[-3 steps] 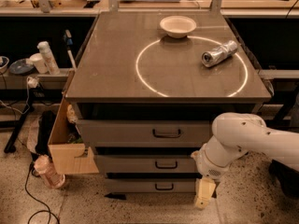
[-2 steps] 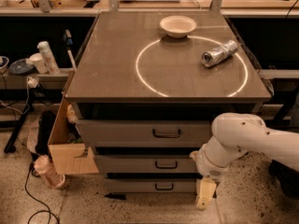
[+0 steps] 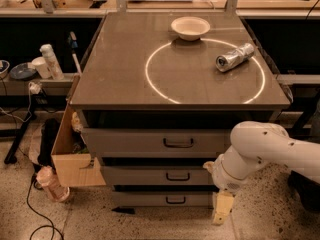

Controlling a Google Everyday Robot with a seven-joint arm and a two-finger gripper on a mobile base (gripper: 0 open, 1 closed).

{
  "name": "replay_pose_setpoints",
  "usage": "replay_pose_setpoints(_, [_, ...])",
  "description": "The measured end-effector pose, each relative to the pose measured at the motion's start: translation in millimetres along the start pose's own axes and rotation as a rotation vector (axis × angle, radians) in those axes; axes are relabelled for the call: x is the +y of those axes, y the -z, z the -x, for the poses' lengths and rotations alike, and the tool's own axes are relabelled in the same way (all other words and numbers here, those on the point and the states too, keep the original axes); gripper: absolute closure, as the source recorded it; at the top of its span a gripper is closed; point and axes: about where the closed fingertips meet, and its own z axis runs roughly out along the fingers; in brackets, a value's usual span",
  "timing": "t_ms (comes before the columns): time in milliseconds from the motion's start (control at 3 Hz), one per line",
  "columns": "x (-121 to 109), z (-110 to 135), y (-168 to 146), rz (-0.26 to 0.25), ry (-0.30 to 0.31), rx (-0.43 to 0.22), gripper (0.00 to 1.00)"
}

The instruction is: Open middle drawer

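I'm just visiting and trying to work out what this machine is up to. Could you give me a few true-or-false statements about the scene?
1. The middle drawer looks closed. True.
2. The gripper is holding that drawer's handle. False: it hangs low beside the drawers' right end, near the floor, apart from the handle.
3. The can stands upright. False: it lies on its side on the cabinet top.
4. A white bowl sits on the cabinet top. True.
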Motion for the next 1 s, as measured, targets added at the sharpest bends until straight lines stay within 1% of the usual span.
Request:
replay_pose_setpoints(333, [-4.6,-1.3,-0.1,-0.055,0.033,0.008,0.00])
replay_pose_setpoints(667, [-16.4,-1.1,-0.9,-0.150,0.045,0.034,0.00])
replay_pose_setpoints(1000, [-16.4,-1.1,-0.9,-0.150,0.045,0.034,0.00])
